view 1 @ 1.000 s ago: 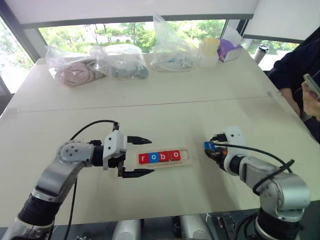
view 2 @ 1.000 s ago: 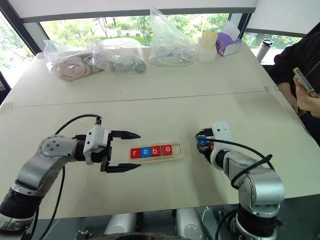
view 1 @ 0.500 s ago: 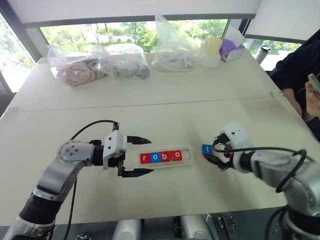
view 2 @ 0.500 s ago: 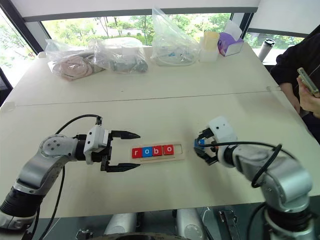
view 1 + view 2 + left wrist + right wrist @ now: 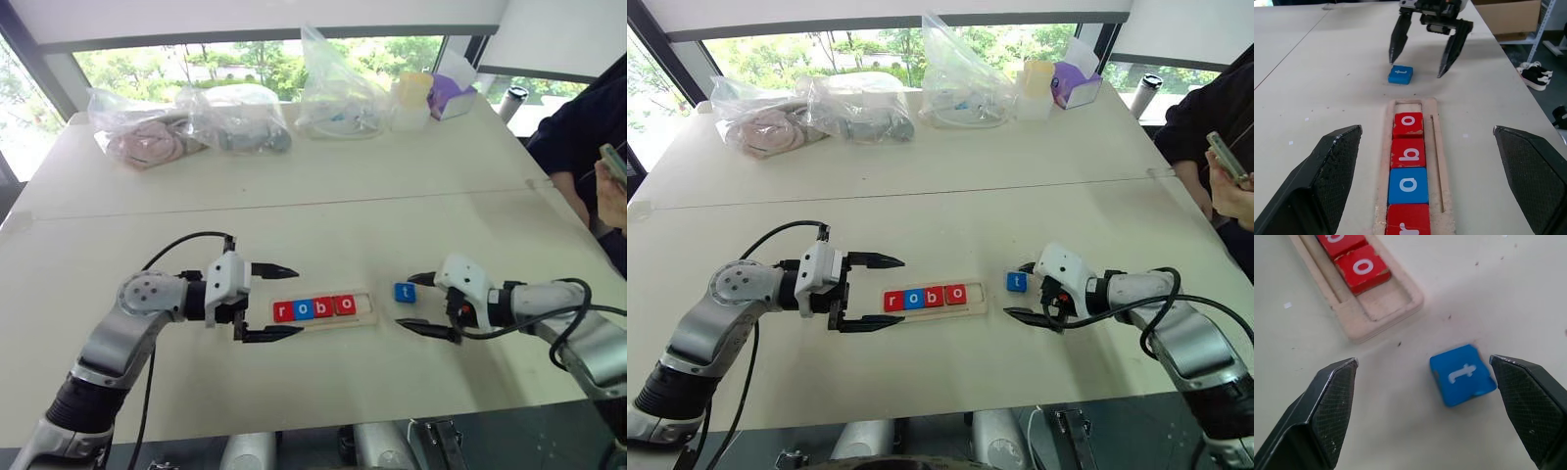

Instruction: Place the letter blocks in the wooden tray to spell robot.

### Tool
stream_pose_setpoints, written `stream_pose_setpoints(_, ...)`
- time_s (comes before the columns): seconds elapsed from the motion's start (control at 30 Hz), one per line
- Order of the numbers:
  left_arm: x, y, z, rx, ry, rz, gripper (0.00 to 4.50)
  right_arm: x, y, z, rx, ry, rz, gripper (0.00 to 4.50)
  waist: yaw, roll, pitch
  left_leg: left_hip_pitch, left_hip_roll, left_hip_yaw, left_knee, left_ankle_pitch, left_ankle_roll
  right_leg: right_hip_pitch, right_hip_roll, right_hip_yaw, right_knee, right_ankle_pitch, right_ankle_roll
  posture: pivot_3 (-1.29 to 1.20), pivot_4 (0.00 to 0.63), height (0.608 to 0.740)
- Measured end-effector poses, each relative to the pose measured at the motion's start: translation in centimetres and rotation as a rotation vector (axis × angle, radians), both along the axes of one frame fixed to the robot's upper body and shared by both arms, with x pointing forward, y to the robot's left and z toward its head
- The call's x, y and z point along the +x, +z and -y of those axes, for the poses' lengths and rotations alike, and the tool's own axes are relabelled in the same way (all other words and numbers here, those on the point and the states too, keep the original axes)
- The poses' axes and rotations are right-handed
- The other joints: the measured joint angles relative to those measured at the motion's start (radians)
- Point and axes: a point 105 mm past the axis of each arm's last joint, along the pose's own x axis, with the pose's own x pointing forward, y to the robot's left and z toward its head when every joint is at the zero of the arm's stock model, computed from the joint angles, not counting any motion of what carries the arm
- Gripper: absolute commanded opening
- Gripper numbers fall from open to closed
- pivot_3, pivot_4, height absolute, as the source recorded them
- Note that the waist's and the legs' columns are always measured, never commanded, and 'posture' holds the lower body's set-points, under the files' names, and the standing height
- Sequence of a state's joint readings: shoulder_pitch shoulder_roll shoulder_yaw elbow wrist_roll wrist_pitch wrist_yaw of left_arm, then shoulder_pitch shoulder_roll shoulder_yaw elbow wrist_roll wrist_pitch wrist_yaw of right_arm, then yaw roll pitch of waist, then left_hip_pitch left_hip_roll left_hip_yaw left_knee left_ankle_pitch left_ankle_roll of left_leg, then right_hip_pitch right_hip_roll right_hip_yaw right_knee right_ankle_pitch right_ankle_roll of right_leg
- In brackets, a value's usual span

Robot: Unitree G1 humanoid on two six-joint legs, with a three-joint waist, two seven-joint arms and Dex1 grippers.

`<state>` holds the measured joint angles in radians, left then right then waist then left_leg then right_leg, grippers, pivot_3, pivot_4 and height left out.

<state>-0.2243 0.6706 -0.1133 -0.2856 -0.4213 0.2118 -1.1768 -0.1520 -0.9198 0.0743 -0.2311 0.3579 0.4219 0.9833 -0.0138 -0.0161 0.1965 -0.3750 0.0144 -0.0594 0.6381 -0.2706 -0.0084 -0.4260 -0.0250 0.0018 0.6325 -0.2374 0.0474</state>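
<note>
So four letter blocks (image 5: 314,308) are sitting in the wooden tray (image 5: 364,315) reading r-o-b-o, and the slot at its right end is bare; the blue t block (image 5: 405,292) lies flat on the desk (image 5: 323,220), just beside that end of the tray but apart from it. The right end effector (image 5: 427,305) is spread wide with nothing in it, fingers straddling a spot right next to the t; the left end effector (image 5: 271,302) is also released and empty, hovering at the tray's left end.

If it were me, I'd square the right fingers on two opposite edges of the t, since it looks a bit skewed to the tray; grip low, lift, turn it so the letter reads the same way as the others, then drop it flat into the gap; a tilted tile will probably catch the rim.

Nothing really blocks the path; plastic bags (image 5: 235,118), a cup (image 5: 411,100) and a purple box (image 5: 450,95) sit well apart at the far edge; a person (image 5: 586,137) holding a phone is off to the right.
</note>
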Motion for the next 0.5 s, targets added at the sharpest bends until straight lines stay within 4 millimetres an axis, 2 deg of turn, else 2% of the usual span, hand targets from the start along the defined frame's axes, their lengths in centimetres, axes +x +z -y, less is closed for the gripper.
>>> stream_pose_setpoints(0.3, 0.0, -0.2, -0.1, 0.004, 0.009, -0.005, 4.50, 1.3, -1.3, 1.2, -0.016, 0.013, -0.027, 4.45, 0.003, 0.000, 0.000, 0.000, 0.000, 0.000, 0.000, 0.000, 0.000, 0.000, 0.000, 0.000, 0.000, 0.003, -0.001, 0.00, 0.150, 0.740)
stream_pose_setpoints(0.4, 0.0, -0.2, -0.2, 0.006, 0.012, -0.006, 4.50, 1.8, -1.4, 1.5, -0.021, 0.018, -0.033, 3.56, 0.002, 0.000, 0.000, 0.000, 0.000, 0.000, 0.000, 0.000, 0.000, 0.000, 0.000, 0.000, 0.000, 0.004, -0.001, 0.00, 0.150, 0.740)
stream_pose_setpoints(0.5, 0.0, -0.3, -0.2, 0.007, 0.014, -0.007, 4.50, 2.1, -1.3, 1.6, -0.036, 0.024, -0.017, 1.98, 0.002, 0.000, 0.000, 0.000, 0.000, 0.000, 0.000, 0.000, 0.000, 0.000, 0.000, 0.000, 0.001, 0.004, -0.001, 0.00, 0.150, 0.740)
